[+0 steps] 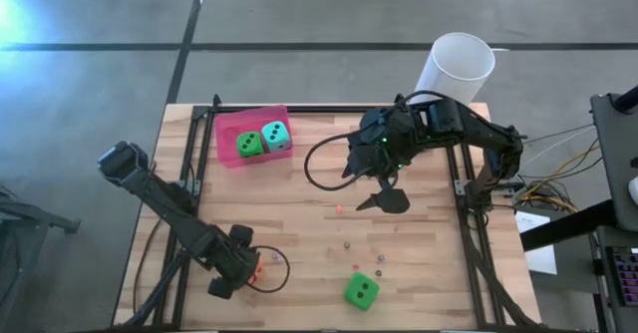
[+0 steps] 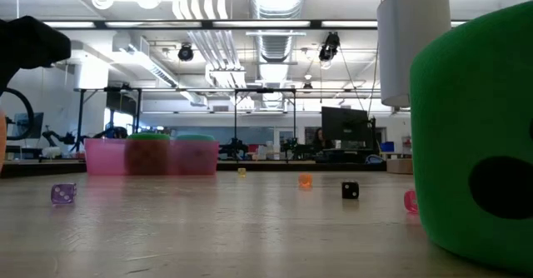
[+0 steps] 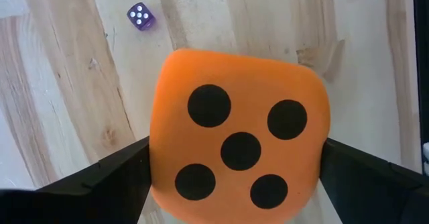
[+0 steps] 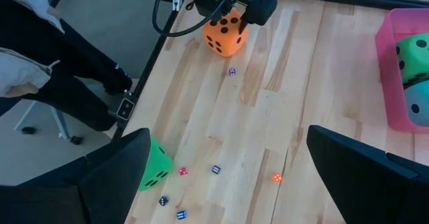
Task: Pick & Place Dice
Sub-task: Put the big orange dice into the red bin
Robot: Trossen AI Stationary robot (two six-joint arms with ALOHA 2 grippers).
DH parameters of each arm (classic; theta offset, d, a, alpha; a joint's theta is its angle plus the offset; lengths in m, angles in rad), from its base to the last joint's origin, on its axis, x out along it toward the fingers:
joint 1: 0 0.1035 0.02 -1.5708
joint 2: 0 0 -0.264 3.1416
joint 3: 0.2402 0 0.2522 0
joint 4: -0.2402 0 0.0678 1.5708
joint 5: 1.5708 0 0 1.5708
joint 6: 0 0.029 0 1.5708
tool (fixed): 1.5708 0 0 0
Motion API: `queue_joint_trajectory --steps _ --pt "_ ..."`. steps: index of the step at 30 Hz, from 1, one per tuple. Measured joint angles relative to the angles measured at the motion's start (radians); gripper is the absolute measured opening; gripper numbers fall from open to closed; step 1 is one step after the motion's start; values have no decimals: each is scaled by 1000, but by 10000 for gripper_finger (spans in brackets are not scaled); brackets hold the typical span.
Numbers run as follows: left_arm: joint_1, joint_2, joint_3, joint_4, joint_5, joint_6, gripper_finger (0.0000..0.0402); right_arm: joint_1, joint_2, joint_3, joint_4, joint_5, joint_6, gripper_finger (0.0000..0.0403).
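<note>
An orange die point(image 3: 238, 150) sits on the wooden table near its front left, five pips up. My left gripper point(image 1: 247, 267) points down over it, open, one finger on each side of the die. A green die point(image 1: 361, 291) rests on the table near the front edge. Another green die point(image 1: 249, 144) and a teal die point(image 1: 277, 136) lie inside the pink container point(image 1: 227, 126) at the far left. My right gripper point(image 4: 228, 177) hangs open above the table's middle, holding nothing. My left gripper comes at the orange die from above, pointing down. Its fingers point(image 3: 107, 177) stand close against two opposite side faces point(image 3: 157, 163). I cannot tell whether they touch it. The die rests flat on the table.
Several tiny dice lie scattered on the boards point(image 1: 364, 253), one purple point(image 3: 141, 16) close to the orange die. A white cup point(image 1: 456, 69) stands at the far right corner. A black frame point(image 1: 189, 173) borders the table. A seated person's legs point(image 4: 60, 83) show beside the table.
</note>
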Motion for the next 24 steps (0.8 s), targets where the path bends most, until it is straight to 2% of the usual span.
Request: queue_joint_trajectory --steps 15,24 --pt "84 -114 -5 -48 16 -134 373 0 0 0 1 0 1 400" --pt "241 -227 -3 -63 28 -157 370 0 0 0 2 0 1 400"
